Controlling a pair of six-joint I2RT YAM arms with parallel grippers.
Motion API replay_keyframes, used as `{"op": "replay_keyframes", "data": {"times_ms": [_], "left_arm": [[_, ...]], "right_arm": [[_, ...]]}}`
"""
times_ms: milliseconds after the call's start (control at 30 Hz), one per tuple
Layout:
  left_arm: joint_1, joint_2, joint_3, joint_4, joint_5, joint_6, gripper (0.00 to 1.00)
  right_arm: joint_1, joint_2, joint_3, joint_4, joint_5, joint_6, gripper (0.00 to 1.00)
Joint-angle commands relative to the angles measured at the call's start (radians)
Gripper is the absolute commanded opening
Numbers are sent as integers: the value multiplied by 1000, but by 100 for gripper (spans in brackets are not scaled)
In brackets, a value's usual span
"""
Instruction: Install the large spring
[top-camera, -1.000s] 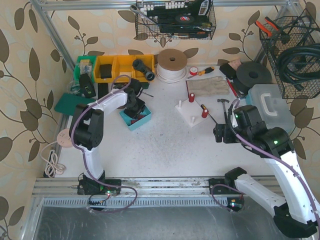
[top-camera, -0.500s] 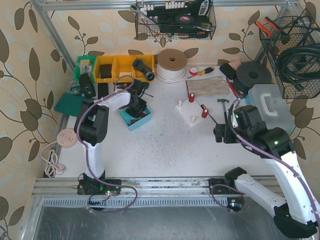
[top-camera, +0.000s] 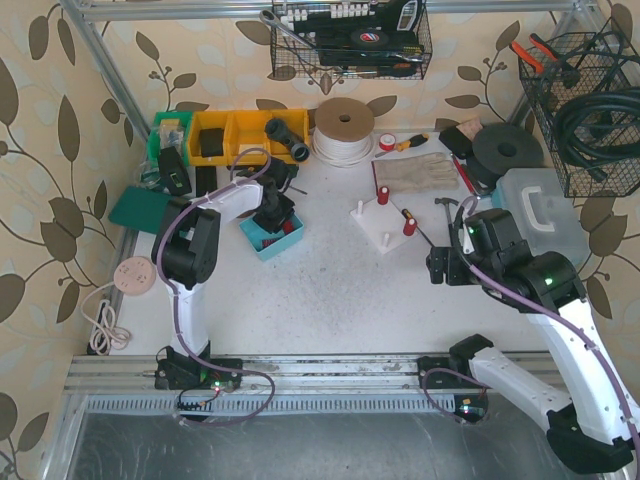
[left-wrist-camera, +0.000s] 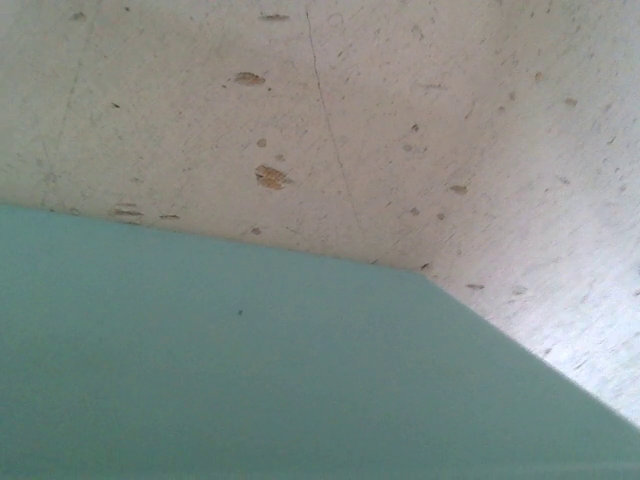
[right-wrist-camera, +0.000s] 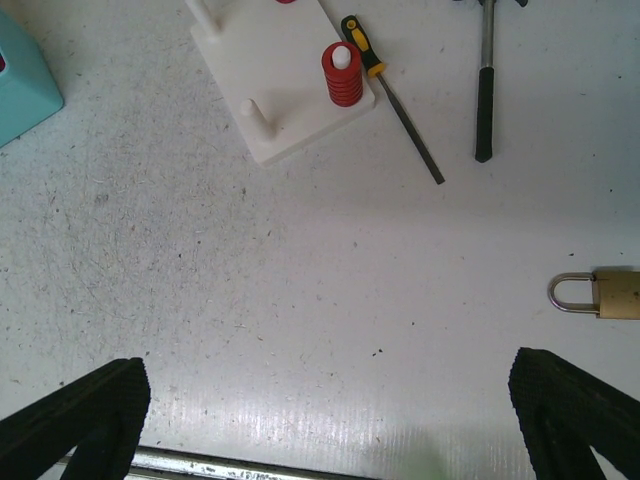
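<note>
My left arm (top-camera: 215, 205) folds, elbow swinging toward 2 o'clock; my left gripper (top-camera: 275, 213) shifts slightly toward 4 o'clock over the teal bin (top-camera: 283, 245).

One white plastic peg board (top-camera: 385, 222) was present. On it sat two red coil springs (top-camera: 409, 226), and two bare white pegs (right-wrist-camera: 256, 114) also stood on it. Left of the board in the top view sat one teal plastic bin (top-camera: 258, 245). Right of the board lay one yellow-and-black-handled screwdriver (right-wrist-camera: 395, 95), one black-gripped metal hammer (right-wrist-camera: 484, 110) and one brass padlock (right-wrist-camera: 612, 294). Two black wire baskets (top-camera: 350, 68) hung beyond the board.
</note>
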Motion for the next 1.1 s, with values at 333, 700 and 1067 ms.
{"op": "replay_keyframes", "data": {"times_ms": [333,700,1067], "left_arm": [[-10,-87,61,-155,-41,218,41],[-17,-138,25,-104,0,366,39],[-28,-136,22,-149,58,527,33]], "right_arm": [[3,-46,2,-14,20,11,97],[4,-44,-11,2,1,17,97],[4,-44,-11,0,3,18,97]]}}
